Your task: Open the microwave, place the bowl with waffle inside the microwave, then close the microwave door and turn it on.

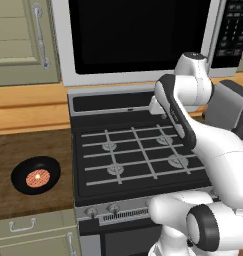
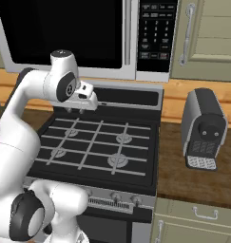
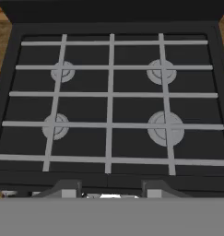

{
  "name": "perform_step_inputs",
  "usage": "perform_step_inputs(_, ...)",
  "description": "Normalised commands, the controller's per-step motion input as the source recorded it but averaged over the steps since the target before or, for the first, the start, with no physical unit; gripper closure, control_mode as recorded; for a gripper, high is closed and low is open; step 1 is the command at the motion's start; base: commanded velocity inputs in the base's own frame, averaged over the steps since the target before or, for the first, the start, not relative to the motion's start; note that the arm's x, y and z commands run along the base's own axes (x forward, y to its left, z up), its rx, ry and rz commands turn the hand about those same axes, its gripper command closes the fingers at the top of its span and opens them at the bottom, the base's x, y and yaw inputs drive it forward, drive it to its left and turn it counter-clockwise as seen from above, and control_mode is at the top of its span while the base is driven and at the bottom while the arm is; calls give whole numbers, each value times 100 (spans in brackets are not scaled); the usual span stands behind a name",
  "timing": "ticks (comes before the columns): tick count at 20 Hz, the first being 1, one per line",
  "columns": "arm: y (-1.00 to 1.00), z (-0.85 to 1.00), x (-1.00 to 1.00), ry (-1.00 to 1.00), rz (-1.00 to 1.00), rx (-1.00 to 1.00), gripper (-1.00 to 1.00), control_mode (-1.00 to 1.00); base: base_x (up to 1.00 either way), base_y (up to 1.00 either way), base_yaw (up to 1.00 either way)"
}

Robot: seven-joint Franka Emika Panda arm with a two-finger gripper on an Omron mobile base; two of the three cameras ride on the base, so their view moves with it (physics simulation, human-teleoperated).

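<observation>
My gripper (image 2: 75, 110) hangs over the front of the black gas stove with grey grates (image 1: 138, 155), fingers apart, holding nothing – a neutral spot, I'd say, before reaching up. Silver-grey microwave (image 1: 68, 60) fills the frame's top, its black-glass door (image 1: 138, 32) shut. Small black bowl (image 1: 36, 175) with orange-red waffle (image 1: 37, 177) waits lower left on the wooden bench (image 1: 23, 150) – untouched.

A black gas stove (image 1: 138, 150) with grey grates (image 3: 111, 99) and four burners sits between wooden counters (image 1: 28, 150). A grey coffee machine (image 2: 204, 128) stands on the right counter. Beige cabinets (image 2: 212, 38) hang above.
</observation>
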Motion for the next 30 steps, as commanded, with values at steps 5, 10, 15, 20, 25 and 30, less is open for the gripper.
perform_step_inputs(5, 0, 0, -34, -1, 0, 0, -100, -100, 0, 0, 0)
perform_step_inputs(10, 0, 0, -60, -10, 0, 0, -100, -100, 0, 0, 0)
perform_step_inputs(15, 0, 16, -73, -27, 0, 0, -100, -100, 0, 0, 0)
perform_step_inputs(20, -8, 41, -40, -22, 0, 0, -100, -100, 0, 0, 0)
perform_step_inputs(25, -16, 57, -16, -15, 0, 0, -100, -100, 0, 0, 0)
perform_step_inputs(30, -11, 63, 0, -5, 0, 0, -100, -100, 0, 0, 0)
